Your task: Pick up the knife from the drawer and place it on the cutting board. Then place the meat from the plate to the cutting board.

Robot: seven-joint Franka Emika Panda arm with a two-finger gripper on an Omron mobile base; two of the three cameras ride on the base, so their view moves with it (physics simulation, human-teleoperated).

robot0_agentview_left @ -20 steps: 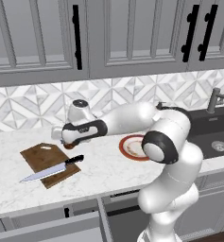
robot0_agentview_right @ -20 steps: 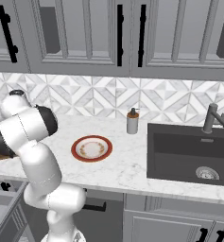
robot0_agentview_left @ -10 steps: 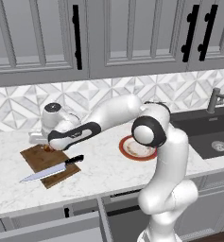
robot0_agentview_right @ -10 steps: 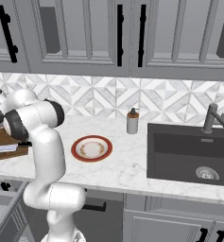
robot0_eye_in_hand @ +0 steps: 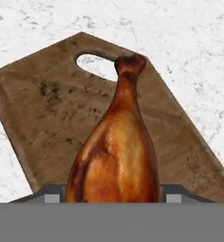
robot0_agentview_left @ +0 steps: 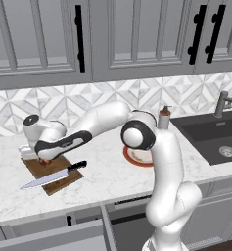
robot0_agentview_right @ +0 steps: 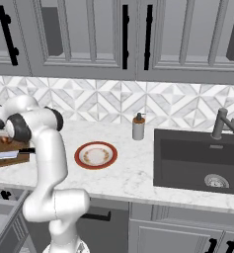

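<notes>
The plate [robot0_agentview_right: 95,155] sits on the counter [robot0_agentview_right: 138,173], left of the sink [robot0_agentview_right: 200,163]; the soap bottle [robot0_agentview_right: 138,127] stands behind, between them.

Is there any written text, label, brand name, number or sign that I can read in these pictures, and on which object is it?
None: no readable text on the soap bottle, the plate, the cutting board, the knife or the cabinet doors.
</notes>
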